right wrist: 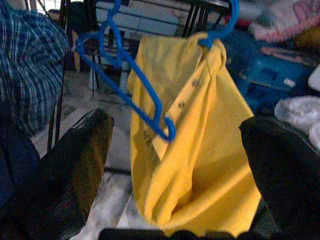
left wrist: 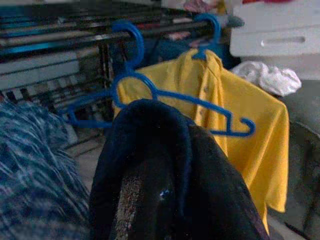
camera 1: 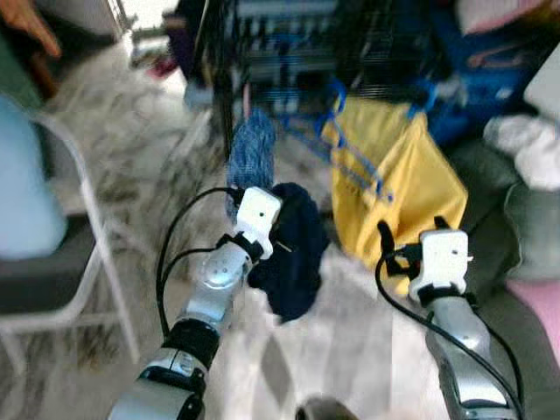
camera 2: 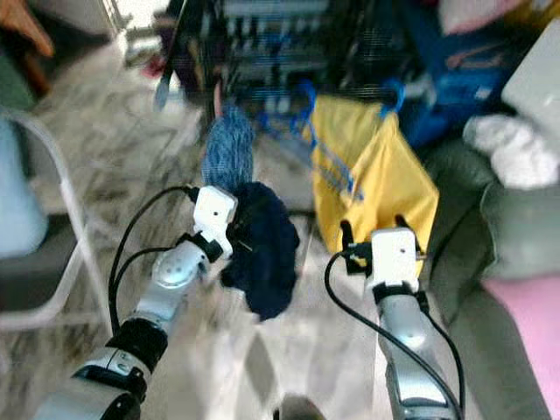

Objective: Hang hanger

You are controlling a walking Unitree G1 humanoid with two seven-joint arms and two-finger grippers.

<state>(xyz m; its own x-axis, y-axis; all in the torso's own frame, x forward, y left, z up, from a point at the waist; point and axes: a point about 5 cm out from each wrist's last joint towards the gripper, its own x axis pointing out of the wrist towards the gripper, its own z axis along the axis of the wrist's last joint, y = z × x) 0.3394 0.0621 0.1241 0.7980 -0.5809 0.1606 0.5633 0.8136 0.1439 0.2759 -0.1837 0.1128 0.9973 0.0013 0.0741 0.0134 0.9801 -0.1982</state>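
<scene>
A yellow shirt (camera 1: pixel 398 188) hangs on a blue hanger (right wrist: pixel 220 30) from the dark drying rack (camera 1: pixel 289 52). An empty blue hanger (left wrist: pixel 190 102) hangs from the rack just in front of the shirt. My left gripper (camera 1: pixel 267 229) is raised before the rack, shut on a dark navy garment (camera 1: pixel 293 258) that drapes over its fingers and hides them. Beside it a blue plaid cloth (camera 1: pixel 252 153) hangs from the rack. My right gripper (camera 1: pixel 411 229) stands open in front of the yellow shirt, holding nothing; its black fingers (right wrist: pixel 80 165) frame the shirt in the right wrist view.
A white-framed chair (camera 1: pixel 87 236) stands at the left on the marbled floor (camera 1: pixel 149 131). At the right lie a green cushion (camera 1: pixel 525 236), white cloth (camera 1: pixel 529 149) and something pink (camera 1: pixel 542 311). Blue bags (camera 1: pixel 490 79) sit behind the rack.
</scene>
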